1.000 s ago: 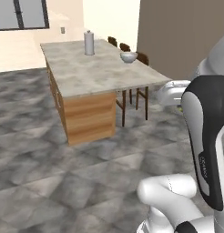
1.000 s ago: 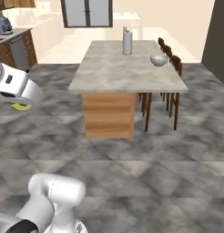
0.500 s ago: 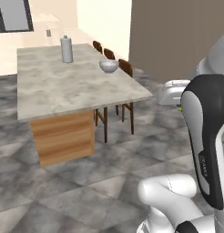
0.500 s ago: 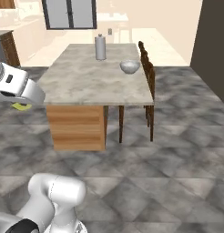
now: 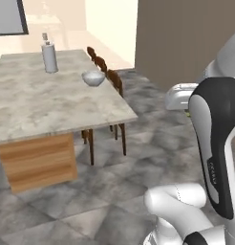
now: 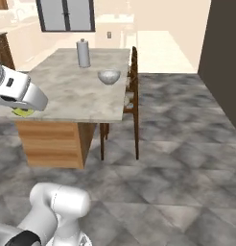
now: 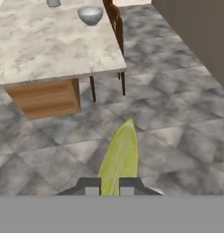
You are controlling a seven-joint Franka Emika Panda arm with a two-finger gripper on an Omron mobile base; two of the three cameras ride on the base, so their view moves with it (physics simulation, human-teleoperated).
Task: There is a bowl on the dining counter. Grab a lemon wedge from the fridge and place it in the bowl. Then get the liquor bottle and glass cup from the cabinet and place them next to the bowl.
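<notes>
We are carrying the lemon wedge (image 7: 119,157) pinched between the two tips of the pincer (image 7: 109,185), its pointed end jutting forward so it stays clear of the arm while the base is rolling. The bowl (image 5: 93,78) is waiting near the right edge of the surface (image 5: 38,105), just beside the chairs (image 5: 115,84), so we are facing that side. A grey canister (image 5: 49,57) is standing further back.
</notes>
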